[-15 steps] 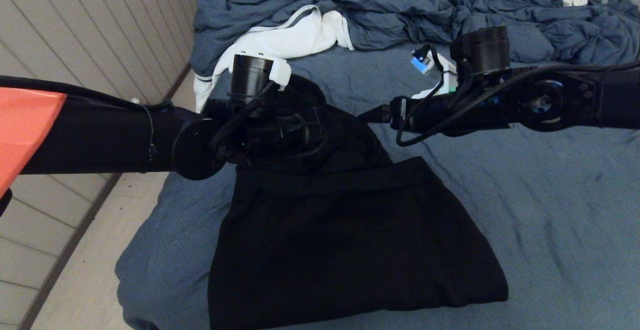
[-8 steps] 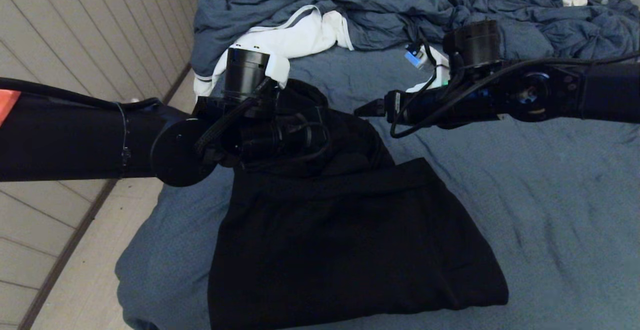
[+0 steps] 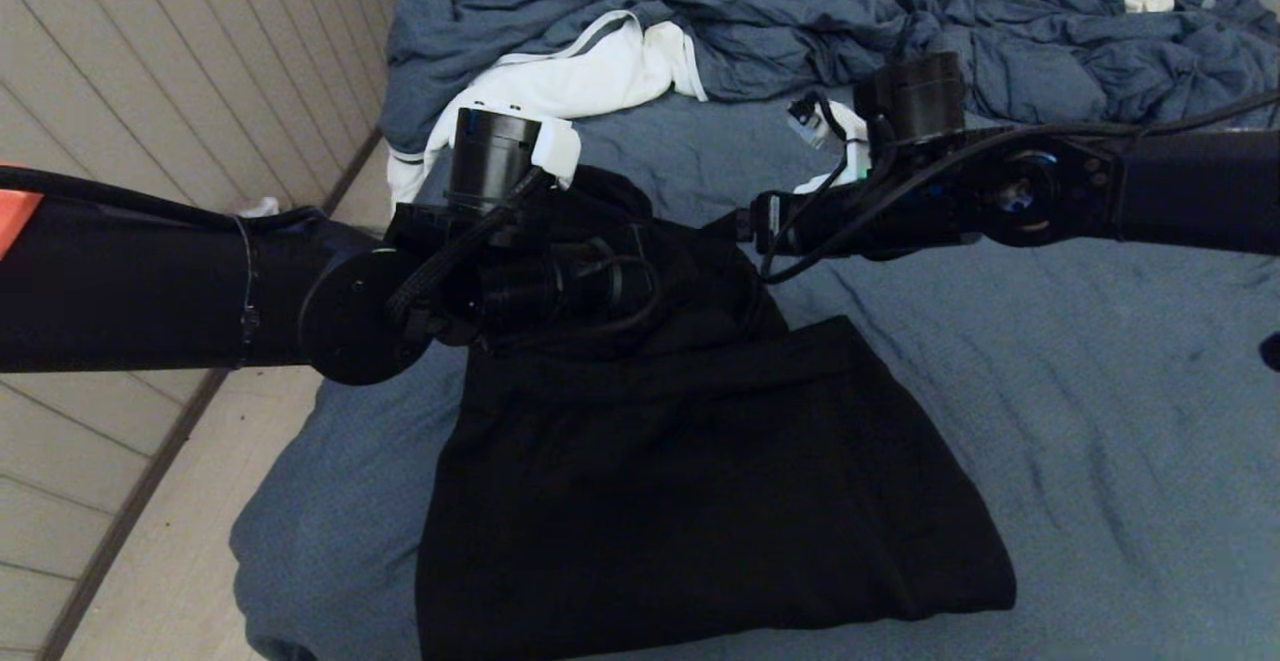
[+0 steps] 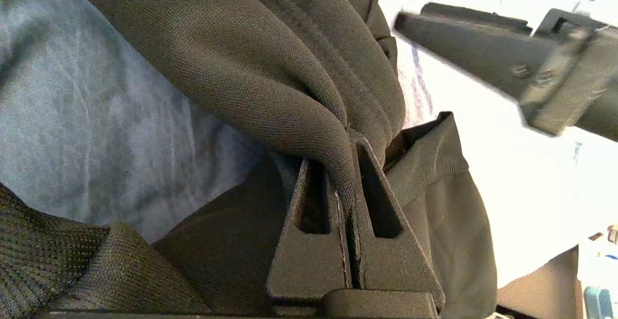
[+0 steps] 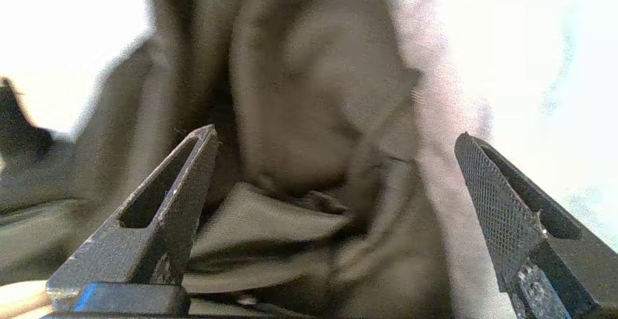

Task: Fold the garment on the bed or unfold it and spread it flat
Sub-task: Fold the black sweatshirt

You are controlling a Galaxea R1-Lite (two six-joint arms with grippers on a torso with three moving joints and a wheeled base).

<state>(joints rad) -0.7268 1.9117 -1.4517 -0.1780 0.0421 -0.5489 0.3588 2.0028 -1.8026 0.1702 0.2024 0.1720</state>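
Note:
The black garment [image 3: 700, 481] lies on the blue-grey bed [image 3: 1050, 361], its near part flat and its far part lifted into a bunch. My left gripper [image 3: 640, 276] hangs over that far part and is hard to make out against the dark cloth. In the left wrist view the left gripper [image 4: 338, 157] is shut on a thick fold of the garment [image 4: 270, 68]. My right gripper [image 3: 728, 229] reaches in from the right, just beside the raised bunch. In the right wrist view the right gripper [image 5: 335, 135] is open, with the garment [image 5: 299, 116] close ahead between its spread fingers.
A rumpled blue-grey comforter [image 3: 800, 11] fills the far end of the bed. A white cloth with a dark stripe [image 3: 590, 71] lies just beyond my left wrist. The bed's left edge drops to the floor [image 3: 200, 501] beside a panelled wall.
My right arm has moved left toward the lifted bunch of cloth. The left gripper keeps its hold and has barely shifted.

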